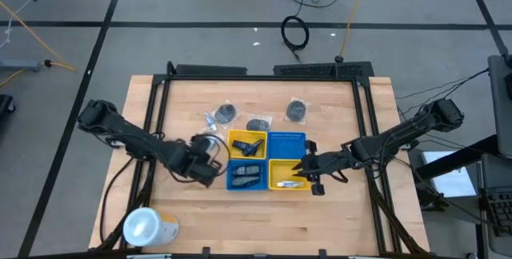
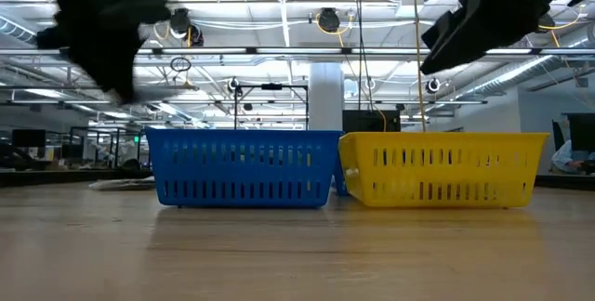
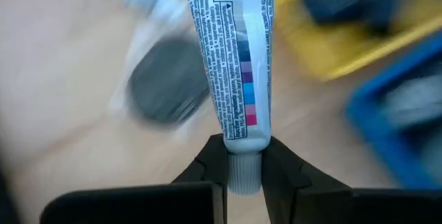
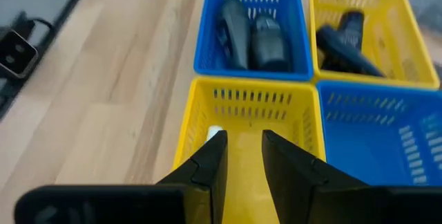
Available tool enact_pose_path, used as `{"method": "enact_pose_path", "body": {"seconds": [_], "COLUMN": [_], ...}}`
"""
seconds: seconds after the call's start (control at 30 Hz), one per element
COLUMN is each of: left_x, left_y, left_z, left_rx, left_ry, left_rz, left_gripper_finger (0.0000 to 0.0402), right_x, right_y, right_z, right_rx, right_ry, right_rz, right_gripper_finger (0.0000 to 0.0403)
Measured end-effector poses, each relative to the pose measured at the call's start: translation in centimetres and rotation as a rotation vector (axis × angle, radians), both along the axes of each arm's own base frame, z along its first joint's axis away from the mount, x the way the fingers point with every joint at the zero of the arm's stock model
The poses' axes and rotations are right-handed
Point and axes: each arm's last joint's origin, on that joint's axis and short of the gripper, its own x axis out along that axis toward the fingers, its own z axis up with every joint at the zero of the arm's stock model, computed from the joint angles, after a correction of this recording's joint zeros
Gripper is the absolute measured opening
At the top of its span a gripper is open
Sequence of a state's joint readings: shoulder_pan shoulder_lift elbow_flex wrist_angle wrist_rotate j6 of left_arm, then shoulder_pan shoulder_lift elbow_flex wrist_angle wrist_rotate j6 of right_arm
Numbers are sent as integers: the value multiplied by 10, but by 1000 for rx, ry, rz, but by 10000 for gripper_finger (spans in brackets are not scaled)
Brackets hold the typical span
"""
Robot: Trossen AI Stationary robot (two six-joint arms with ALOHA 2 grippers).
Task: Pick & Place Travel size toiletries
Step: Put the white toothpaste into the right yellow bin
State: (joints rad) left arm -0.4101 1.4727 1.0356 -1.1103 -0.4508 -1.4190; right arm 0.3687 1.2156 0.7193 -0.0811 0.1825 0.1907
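Left of the four trays, above the table (image 1: 200, 219): left hand (image 3: 244, 175) clamped on the cap end of a white tube (image 3: 233, 58), lifted clear of the wood. Beyond the tube, blurred, a dark round piece in clear wrap (image 3: 166, 79). Over the near yellow tray (image 4: 242, 124): right hand (image 4: 243, 158), fingers a narrow gap apart, gripping nothing. Dark bottles (image 4: 252, 34) inside the near blue tray (image 4: 250, 72). More wrapped round pieces (image 1: 298, 111) on the wood behind the trays.
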Motion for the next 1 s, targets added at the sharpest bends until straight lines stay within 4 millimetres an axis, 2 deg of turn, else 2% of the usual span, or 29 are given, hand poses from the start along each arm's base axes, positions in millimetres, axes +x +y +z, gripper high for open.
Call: {"method": "enact_pose_path", "body": {"seconds": [0.2,0.33,0.5,0.63,0.8,1.0], "left_x": [40,61,72,76,80,90], "left_y": [-25,-36,-41,-41,-34,-30], "left_z": [43,61,73,77,78,69], "left_rx": [124,167,148,131,101,52], "left_ry": [-294,-491,-613,-669,-690,-683], "left_rz": [-432,-678,-921,-1029,-1076,-1102], "left_gripper_finger": [41,41,41,41,41,41], "right_x": [4,7,10,12,15,18], "right_y": [2,3,4,5,6,7], "right_z": [7,12,18,23,31,45], "right_rx": [-26,-46,-70,-111,-197,-281], "right_ry": [-88,-154,-230,-294,-391,-550], "right_rz": [36,60,88,117,163,190], "right_gripper_finger": [84,84,84,84,84,84]}}
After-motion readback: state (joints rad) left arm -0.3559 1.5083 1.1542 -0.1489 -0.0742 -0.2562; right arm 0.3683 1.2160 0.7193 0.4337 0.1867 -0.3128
